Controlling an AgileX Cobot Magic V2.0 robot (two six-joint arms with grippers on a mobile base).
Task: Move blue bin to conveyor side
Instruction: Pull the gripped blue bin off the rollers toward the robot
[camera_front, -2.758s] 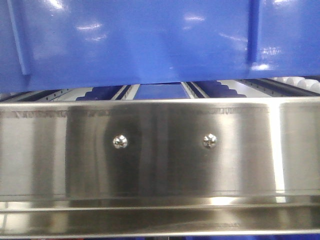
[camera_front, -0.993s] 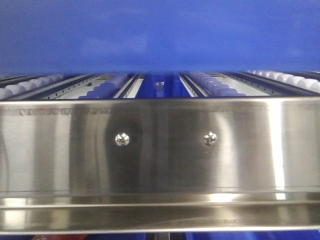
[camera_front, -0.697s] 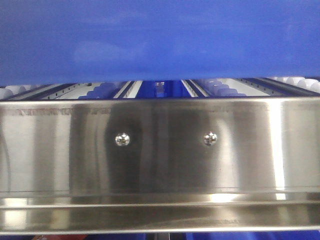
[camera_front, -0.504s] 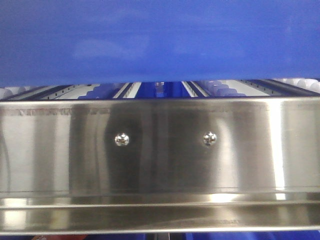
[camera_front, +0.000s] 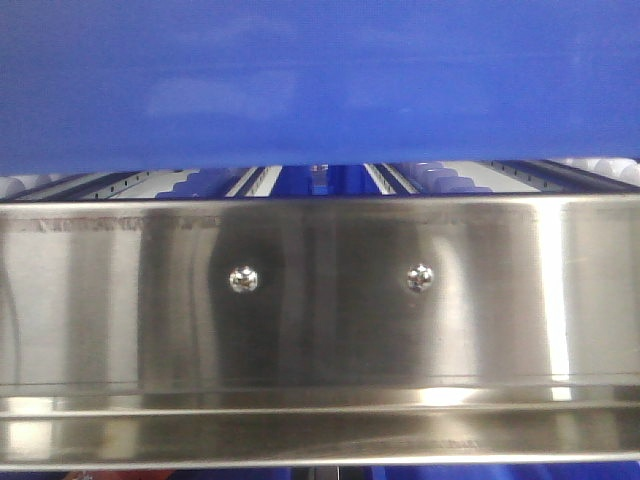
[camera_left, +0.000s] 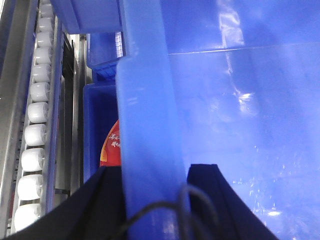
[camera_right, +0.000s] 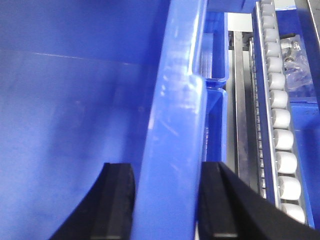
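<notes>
Above the steel rail (camera_front: 320, 330), the blue bin (camera_front: 320, 85) hangs across my whole front view, roller tracks (camera_front: 200, 182) showing under it. My left fingers (camera_left: 212, 195) and right fingers (camera_right: 117, 200) each pinch it, one finger inside, one outside.

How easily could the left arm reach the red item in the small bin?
Probably not right now: its end effector is clamped on the big bin wall, which stands between it and the red item.

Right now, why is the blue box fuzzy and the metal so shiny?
Front view: the bin sits too near the lens, so it blurs; the rail mirrors light, brightest at right. Left wrist view: white glare spots on the bin.
</notes>
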